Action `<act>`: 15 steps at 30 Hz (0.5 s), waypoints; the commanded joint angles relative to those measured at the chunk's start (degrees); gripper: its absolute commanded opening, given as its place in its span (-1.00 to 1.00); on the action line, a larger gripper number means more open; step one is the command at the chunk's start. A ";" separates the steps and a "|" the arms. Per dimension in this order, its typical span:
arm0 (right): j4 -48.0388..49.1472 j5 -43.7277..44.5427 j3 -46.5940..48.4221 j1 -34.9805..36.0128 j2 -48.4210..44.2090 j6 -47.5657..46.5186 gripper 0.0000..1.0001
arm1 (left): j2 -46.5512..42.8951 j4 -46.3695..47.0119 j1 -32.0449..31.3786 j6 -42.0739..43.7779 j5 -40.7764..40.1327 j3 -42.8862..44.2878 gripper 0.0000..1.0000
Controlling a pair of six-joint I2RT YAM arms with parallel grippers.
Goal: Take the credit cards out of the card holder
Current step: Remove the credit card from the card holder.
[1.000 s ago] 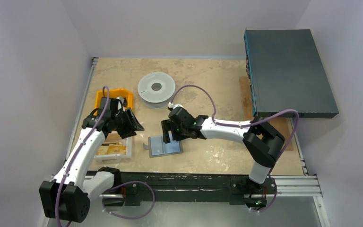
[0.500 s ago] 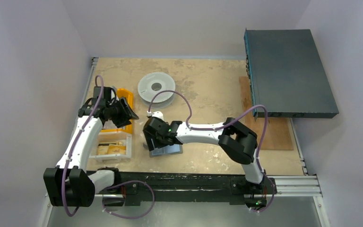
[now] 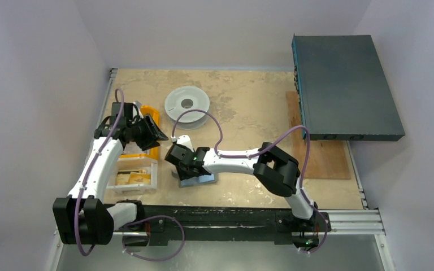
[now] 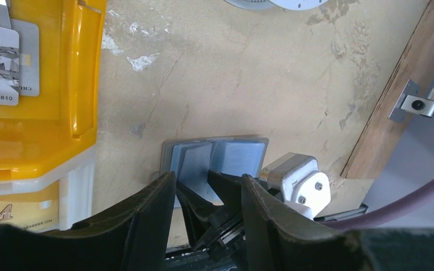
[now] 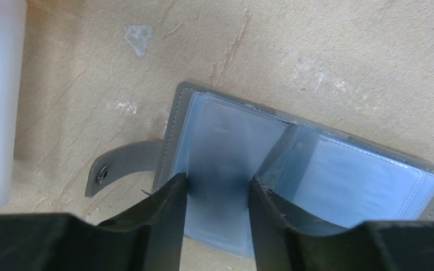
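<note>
Card holder [image 3: 203,179] lies open and flat on the desk [image 3: 248,113], grey cover down and clear sleeves [image 5: 339,175] facing up. Its snap strap [image 5: 118,164] sticks out from the left edge. One sleeve leaf stands up along the fold.

Right gripper [image 3: 183,168] is directly over the card holder's left page, pointing down. Its jaws are part open and closing, one tip at the page's outer edge and the other by the fold, with nothing pinched between them. Cannot tell if the tips touch the plastic. The sleeves are blurry in the right wrist view, so cannot tell if any hold cards.

Left gripper [image 3: 157,134] is left of and beyond the card holder, well apart from it, over the yellow bin [image 3: 155,119]. Its jaws are released and empty. In the left wrist view the card holder shows through the gap between them.

Two silver credit cards [image 4: 0,62] lie overlapping in the yellow bin, left of the card holder.

White bin [image 3: 138,172] is just left of the card holder, near the strap and not touching it, with tan contents. Pale grey spool [image 3: 187,104] is beyond the card holder, well apart. Wooden board [image 3: 328,161] is right of the card holder, well apart. Dark flat box [image 3: 344,79] is beyond and right of the card holder, overhanging the wooden board.
</note>
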 commanded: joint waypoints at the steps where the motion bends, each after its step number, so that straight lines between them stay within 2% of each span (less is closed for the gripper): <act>1: -0.19 -1.73 -4.86 -0.20 0.37 1.45 -0.31 | -1.27 2.46 0.38 0.94 1.91 -1.59 -0.09; 4: 2.31 -4.32 -7.53 -0.92 -1.09 1.79 -0.51 | -1.30 2.80 -0.78 0.88 2.12 -3.21 -0.12; 10: 8.24 -9.93 -13.31 -3.70 -4.30 2.11 -0.78 | -1.41 4.86 -5.22 -1.46 1.68 -7.48 -0.25; 15: 15.36 -16.06 -19.36 -6.73 -7.99 2.33 -0.85 | -1.04 7.23 -9.44 -3.66 0.77 -10.95 -0.42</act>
